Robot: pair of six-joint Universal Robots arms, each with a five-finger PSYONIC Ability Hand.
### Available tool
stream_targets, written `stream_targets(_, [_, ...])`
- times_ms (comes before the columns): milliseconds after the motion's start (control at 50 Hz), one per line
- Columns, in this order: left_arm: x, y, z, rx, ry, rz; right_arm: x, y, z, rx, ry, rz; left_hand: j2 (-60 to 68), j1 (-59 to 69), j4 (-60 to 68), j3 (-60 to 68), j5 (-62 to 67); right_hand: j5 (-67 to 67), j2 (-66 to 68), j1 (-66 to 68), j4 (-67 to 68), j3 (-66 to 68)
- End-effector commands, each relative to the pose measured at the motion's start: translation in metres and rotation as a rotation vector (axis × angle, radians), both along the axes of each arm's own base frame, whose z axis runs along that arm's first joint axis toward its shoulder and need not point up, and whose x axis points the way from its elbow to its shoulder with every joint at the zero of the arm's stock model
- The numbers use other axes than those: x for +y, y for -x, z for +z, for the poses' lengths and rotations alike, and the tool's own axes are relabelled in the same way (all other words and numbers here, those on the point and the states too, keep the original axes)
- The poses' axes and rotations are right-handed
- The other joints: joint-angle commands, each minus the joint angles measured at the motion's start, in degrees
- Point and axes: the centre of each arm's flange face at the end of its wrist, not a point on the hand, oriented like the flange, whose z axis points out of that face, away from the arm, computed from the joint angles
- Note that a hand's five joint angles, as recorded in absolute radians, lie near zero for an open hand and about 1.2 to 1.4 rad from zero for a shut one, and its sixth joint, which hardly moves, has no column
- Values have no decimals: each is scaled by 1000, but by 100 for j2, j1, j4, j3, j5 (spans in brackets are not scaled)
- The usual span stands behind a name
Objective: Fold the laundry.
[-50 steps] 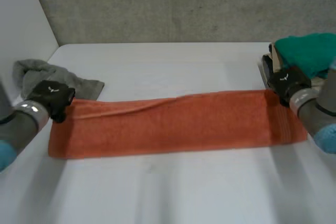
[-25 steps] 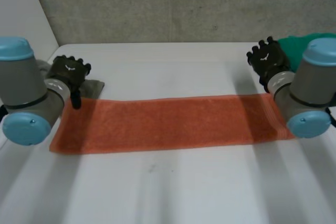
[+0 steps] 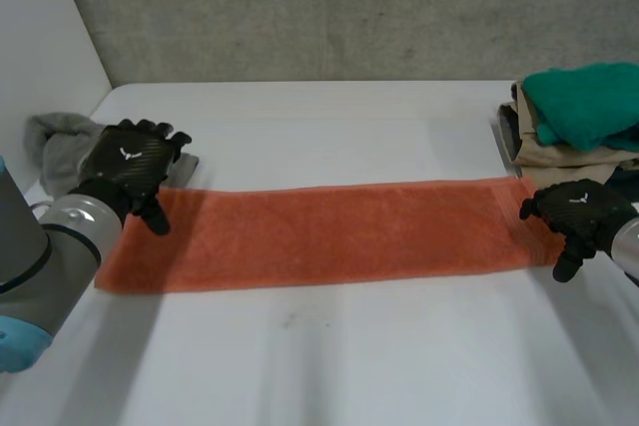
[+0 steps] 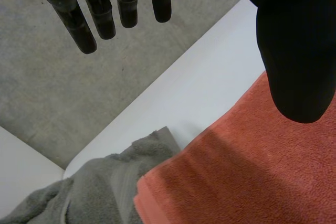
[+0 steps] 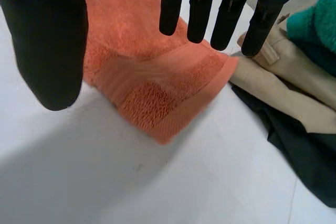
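An orange towel (image 3: 319, 231) lies flat across the white table (image 3: 329, 346) as a long folded strip. My left hand (image 3: 130, 169) hovers above the towel's left end, fingers (image 4: 86, 17) straight and spread with nothing between them; the towel's far left corner (image 4: 157, 195) lies below its palm. My right hand (image 3: 579, 216) hangs over the towel's right end, fingers (image 5: 202, 9) straight and apart from the thumb, above the banded hem (image 5: 173, 93). Neither hand holds the cloth.
A crumpled grey towel (image 3: 60, 142) lies beside the orange towel's left end, also seen as grey cloth (image 4: 94, 187). At the right edge sits a stack of folded laundry: teal cloth (image 3: 584, 102) over beige cloth (image 5: 278, 82) and dark cloth (image 5: 304, 145).
Both hands let go of the towel's ends and opened. They lifted, then the right came back down over its end. The towel now lies flatter and straighter.
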Motion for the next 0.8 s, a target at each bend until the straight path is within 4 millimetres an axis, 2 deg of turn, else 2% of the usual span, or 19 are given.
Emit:
stream_targets(20, [-1,1,-4,14,-8,1,-11,-1,-24,-1,72,7,-112,-79,-108,-126,-256,656,919,739,692,738])
stream_targets(40, [-1,2,-4,16,-5,0,-12,-1,-26,0,72,7,-112,-79,-108,-126,-256,807,1069,890,843,889])
stream_targets(100, [0,3,-5,20,-3,-3,-14,-1,-32,3,66,11,-112,-79,-108,-126,-256,2434,2697,2517,2471,2516])
stream_targets(120, [0,3,-5,21,-4,-3,-15,-1,-33,5,67,10,-112,-79,-108,-126,-256,3356,3619,3439,3392,3438])
stream_targets(140, [0,3,-5,21,-5,-3,-18,0,-33,13,76,4,-112,-79,-108,-126,-256,5458,5720,5541,5494,5539])
stream_targets(280, [0,2,-5,21,-4,-1,-27,13,-30,22,115,-47,-129,-96,-125,-143,-273,5479,5741,5562,5515,5561])
stream_targets(300, [0,2,-5,21,-5,-1,-31,28,-30,27,114,-87,-129,-96,-125,-143,-273,5479,5741,5562,5515,5561])
stream_targets(340, [0,2,-4,21,-4,-1,-36,44,-29,37,120,-128,-129,-96,-125,-143,-273,5479,5741,5562,5515,5561])
stream_targets(360, [0,2,-4,21,-5,0,-43,63,-22,56,142,-177,-129,-96,-125,-143,-273,5479,5741,5562,5515,5561])
stream_targets(440, [2,0,-3,22,-2,3,-53,98,1,140,219,-242,-129,-96,-125,-143,-273,5479,5741,5562,5515,5561])
stream_targets(520, [4,0,-4,21,-5,5,-56,107,10,201,245,-246,-129,-96,-125,-143,-273,5479,5741,5562,5515,5561])
stream_targets(580, [4,-1,-3,21,-5,8,-57,105,16,211,254,-251,-129,-96,-125,-143,-273,5479,5741,5562,5515,5561])
stream_targets(660, [6,-1,-1,23,0,8,-55,71,33,149,309,-185,-129,-96,-125,-143,-273,5479,5741,5562,5515,5561])
stream_targets(680, [6,-2,2,25,8,8,-51,47,45,103,350,-139,-129,-96,-125,-143,-273,5479,5741,5562,5515,5561])
stream_targets(720, [6,-3,5,28,17,11,-44,21,56,57,394,-80,-133,-101,-130,-148,-277,5479,5741,5562,5515,5561])
stream_targets(740, [6,-4,9,32,28,16,-37,-6,64,19,441,-15,-133,-101,-130,-148,-277,5479,5741,5562,5515,5561])
stream_targets(800, [6,-6,14,36,46,22,-18,-55,72,-38,509,117,-133,-101,-130,-148,-277,5479,5741,5562,5515,5561])
